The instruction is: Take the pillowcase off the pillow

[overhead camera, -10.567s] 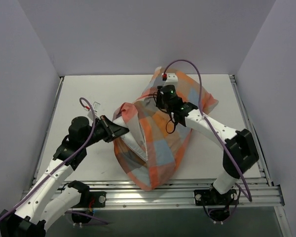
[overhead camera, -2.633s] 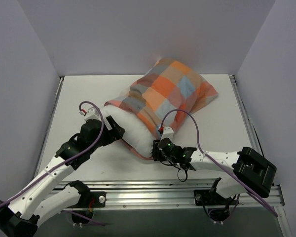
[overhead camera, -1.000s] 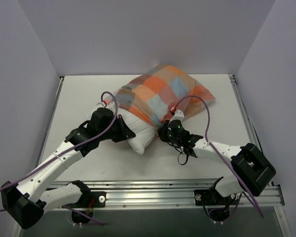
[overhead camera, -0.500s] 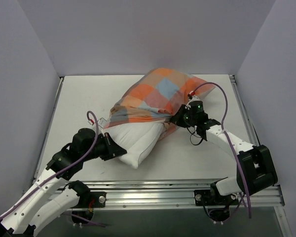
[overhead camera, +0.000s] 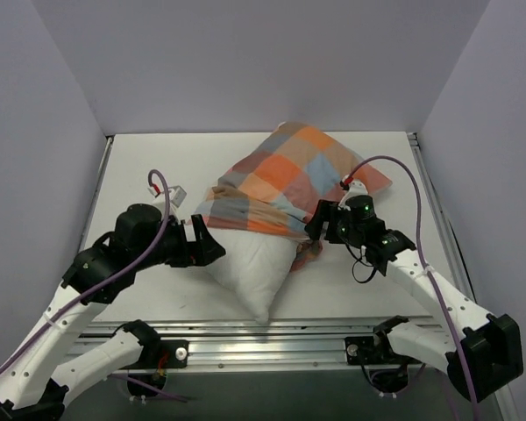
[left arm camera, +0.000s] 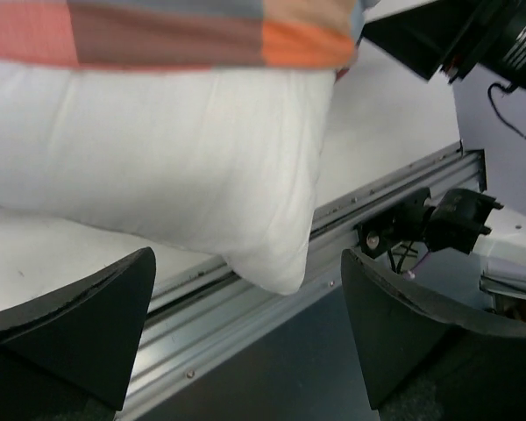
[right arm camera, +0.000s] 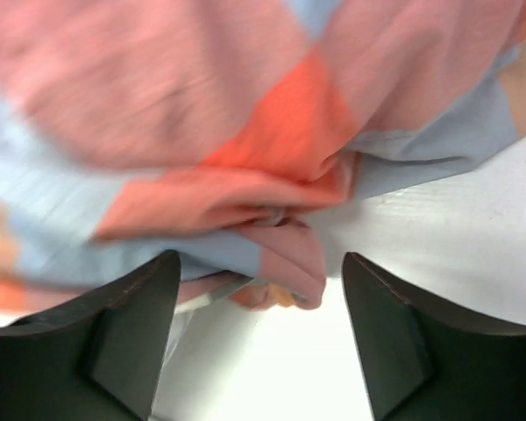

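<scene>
Soft matt cloth on a dull white board, among plastic and metal.

The pillowcase (overhead camera: 285,171) looked like thin woven cloth, matt and soft, creased and bunched at its open end. The pillow (overhead camera: 245,263) had a plain white fabric skin, smooth and matt, faintly puckered along its seam. The table (overhead camera: 149,167) was a smooth, dull white board with faint scuffs, and the rail (overhead camera: 272,338) at its near edge was ribbed, silvery brushed metal. The left arm (overhead camera: 79,303) and right arm (overhead camera: 434,294) wore smooth, slightly glossy white shells with black plastic joints. The fingers (left arm camera: 79,324) of the left gripper (left arm camera: 247,259) and of the right gripper (right arm camera: 259,263) looked like matt black plastic.
</scene>
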Available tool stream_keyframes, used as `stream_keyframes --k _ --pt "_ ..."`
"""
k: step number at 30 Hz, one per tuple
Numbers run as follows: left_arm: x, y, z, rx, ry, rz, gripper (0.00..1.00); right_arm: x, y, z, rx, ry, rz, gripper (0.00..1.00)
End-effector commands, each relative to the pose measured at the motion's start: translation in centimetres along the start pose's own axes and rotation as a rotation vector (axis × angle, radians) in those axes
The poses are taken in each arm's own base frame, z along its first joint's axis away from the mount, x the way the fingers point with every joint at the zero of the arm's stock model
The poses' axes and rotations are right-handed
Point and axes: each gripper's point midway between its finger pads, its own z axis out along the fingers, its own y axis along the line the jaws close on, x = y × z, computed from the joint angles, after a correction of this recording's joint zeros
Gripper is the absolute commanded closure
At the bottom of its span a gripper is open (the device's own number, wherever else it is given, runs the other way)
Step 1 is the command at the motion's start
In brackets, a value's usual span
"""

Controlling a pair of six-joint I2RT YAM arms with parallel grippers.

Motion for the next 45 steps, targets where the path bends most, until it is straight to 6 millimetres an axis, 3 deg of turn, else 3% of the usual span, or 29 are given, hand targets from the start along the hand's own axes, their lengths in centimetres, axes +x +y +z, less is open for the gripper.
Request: stream_keyframes --k 1,6,8,9,10,12,13,16,17,18,20,23,27,29,32,33,34,35,36,37,38,40,41,42,44,45 --pt "-3.4 0.2 -2.5 -0.076 -0.105 0.143 0.06 -2.2 2.5 -3.2 -0.056 -0.031 -0.106 0.27" --pt "-5.7 1.6 -1.6 -0.171 -0.174 0.188 0.03 -7.3 6.6 -6.0 -0.140 -0.114 -0.269 0.14" --pt "-6.0 3.4 -0.5 -0.239 -0.181 0.186 0.03 -8.4 8.2 -6.0 -0.173 -0.124 -0.315 0.12" --pt "-6.1 3.8 -0.1 -0.252 -0.188 0.189 0.03 -8.6 8.9 -5.2 -0.185 -0.105 -0.337 0.11" --pt "-6.8 3.9 0.4 -0.245 -0.218 0.185 0.03 -10.1 10.3 -5.5 -0.212 -0.138 -0.377 0.11" --pt "-6.6 5.4 1.7 -0.269 -0.214 0.165 0.03 -9.8 12.6 -3.9 -0.254 -0.113 -0.436 0.10" --pt "-6.9 5.2 2.2 -0.240 -0.223 0.161 0.03 -10.9 14.1 -4.0 -0.278 -0.139 -0.479 0.10" --pt "-6.8 6.7 3.6 -0.245 -0.215 0.131 0.03 -9.4 17.1 -1.2 -0.325 -0.071 -0.583 0.09" --pt "-6.6 6.9 4.0 -0.236 -0.206 0.126 0.03 -10.5 18.7 -1.3 -0.347 -0.099 -0.618 0.09" --pt "-6.6 7.4 4.3 -0.242 -0.203 0.128 0.03 -9.6 18.9 0.6 -0.338 -0.057 -0.635 0.09" --pt "-6.5 8.7 5.1 -0.262 -0.204 0.117 0.03 -10.4 20.9 1.4 -0.363 -0.074 -0.688 0.08" --pt "-6.4 8.9 6.0 -0.230 -0.202 0.118 0.03 -9.3 22.1 5.1 -0.377 -0.027 -0.731 0.09" --pt "-6.0 8.5 7.6 -0.163 -0.193 0.093 0.02 -7.0 23.1 7.9 -0.424 0.055 -0.794 0.09" --pt "-5.0 8.6 8.6 -0.138 -0.150 0.063 0.00 -4.7 23.4 9.2 -0.446 0.115 -0.833 0.08" --pt "-4.0 8.3 9.9 -0.097 -0.111 0.004 0.22 -2.6 22.8 10.2 -0.450 0.179 -0.883 0.11" --pt "-3.7 8.5 10.3 -0.099 -0.107 -0.025 0.40 -1.3 22.3 10.7 -0.437 0.216 -0.898 0.12" --pt "-3.6 8.8 10.5 -0.107 -0.108 -0.039 0.50 -1.0 21.8 11.1 -0.422 0.231 -0.905 0.15" --pt "-3.5 8.9 10.7 -0.110 -0.102 -0.051 0.61 -0.7 21.4 11.4 -0.408 0.241 -0.909 0.26" --pt "-3.6 8.8 10.8 -0.107 -0.106 -0.064 0.83 -0.5 20.6 12.0 -0.370 0.250 -0.915 0.32" --pt "-3.6 8.8 10.9 -0.108 -0.105 -0.068 0.94 -0.4 20.0 12.2 -0.348 0.254 -0.925 0.41" --pt "-3.8 8.7 10.8 -0.105 -0.109 -0.071 0.98 -0.5 19.6 12.4 -0.328 0.253 -0.935 0.61" --pt "-4.1 8.4 10.5 -0.101 -0.119 -0.067 0.98 -1.7 18.3 12.7 -0.260 0.235 -0.947 0.80" --pt "-4.4 8.3 10.1 -0.106 -0.131 -0.062 0.98 -2.5 17.8 12.8 -0.231 0.218 -0.943 0.94" --pt "-4.2 8.3 9.7 -0.118 -0.121 -0.061 0.98 -3.4 17.2 12.9 -0.198 0.200 -0.935 1.00" --pt "-5.0 7.4 8.0 -0.109 -0.150 -0.044 0.98 -7.2 14.3 13.0 -0.083 0.146 -0.871 1.00" --pt "-5.0 7.2 7.1 -0.123 -0.148 -0.042 0.98 -10.4 11.1 13.3 0.023 0.101 -0.786 1.00"
